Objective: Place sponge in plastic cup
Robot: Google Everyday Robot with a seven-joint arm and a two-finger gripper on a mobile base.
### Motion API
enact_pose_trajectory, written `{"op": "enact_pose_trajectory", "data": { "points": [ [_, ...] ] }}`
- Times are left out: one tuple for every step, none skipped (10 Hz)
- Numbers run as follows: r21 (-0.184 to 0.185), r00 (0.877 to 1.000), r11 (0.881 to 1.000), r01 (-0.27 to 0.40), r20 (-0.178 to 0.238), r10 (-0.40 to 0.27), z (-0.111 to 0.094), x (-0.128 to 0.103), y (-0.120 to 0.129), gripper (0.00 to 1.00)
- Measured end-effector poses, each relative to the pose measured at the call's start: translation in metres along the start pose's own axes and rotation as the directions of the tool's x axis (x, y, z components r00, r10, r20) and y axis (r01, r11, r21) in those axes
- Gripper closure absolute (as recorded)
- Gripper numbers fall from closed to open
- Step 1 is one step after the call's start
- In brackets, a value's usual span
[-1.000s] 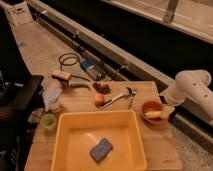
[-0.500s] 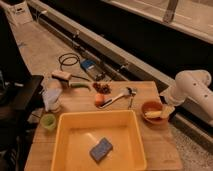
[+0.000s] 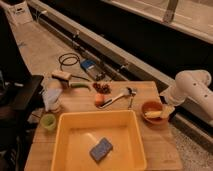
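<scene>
The task has not been started yet. The step in hand is step 1: the sponge must be reached.

The sponge (image 3: 101, 149) is seen lying flat on the floor of the big yellow tub (image 3: 60, 145), a little toward the tub's near side. The tub is set on the near half of the table (image 3: 145, 90). Nothing is touching the sponge.

The plastic cup (image 3: 48, 121) is found at the left edge of the table, just beside the tub's left wall. It is standing upright, and nothing can be seen inside it.

The tool (image 3: 167, 109) is held at the right edge of the table, just beside the orange bowl (image 3: 150, 106). It is judged to be released, with nothing held in it. It is well apart from the sponge, and the whole tub lies between it and the cup.

For the next move, the tool needs to be carried left, over the tub's right wall, and brought down onto the sponge. The tub's wall must be cleared on the way in. The sponge is flat and low, so the jaws may need to be put almost on the tub floor before they are shut.

After that, 2 more steps are left: the sponge is to be lifted out of the tub, then let go into the cup. The cup is small and looks light, so it could be knocked over.
</scene>
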Motion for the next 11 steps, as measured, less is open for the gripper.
{"op": "enact_pose_trajectory", "data": {
  "points": [
    [0.000,1.000,1.000,0.000,0.000,0.000,0.000,0.000,0.000,0.22],
    [0.001,1.000,1.000,0.000,-0.001,0.000,0.000,0.000,0.000,0.22],
    [0.004,1.000,1.000,0.004,-0.006,-0.004,-0.002,0.000,-0.001,0.22],
    [0.014,0.999,0.999,0.030,-0.023,-0.030,-0.006,-0.004,-0.005,0.22],
    [0.025,0.997,0.997,0.067,-0.034,-0.067,-0.014,-0.016,-0.011,0.22],
    [0.040,0.992,0.992,0.118,-0.041,-0.116,-0.028,-0.035,-0.016,0.22],
    [0.050,0.986,0.986,0.160,-0.051,-0.158,-0.041,-0.051,-0.017,0.22],
    [0.055,0.978,0.978,0.203,-0.053,-0.200,-0.051,-0.069,-0.018,0.22],
    [0.053,0.964,0.963,0.263,-0.048,-0.261,-0.058,-0.096,-0.014,0.22],
    [0.050,0.947,0.945,0.322,-0.040,-0.320,-0.060,-0.118,-0.007,0.22],
    [0.046,0.923,0.922,0.385,-0.026,-0.385,-0.061,-0.141,0.004,0.22]
  ]
}}
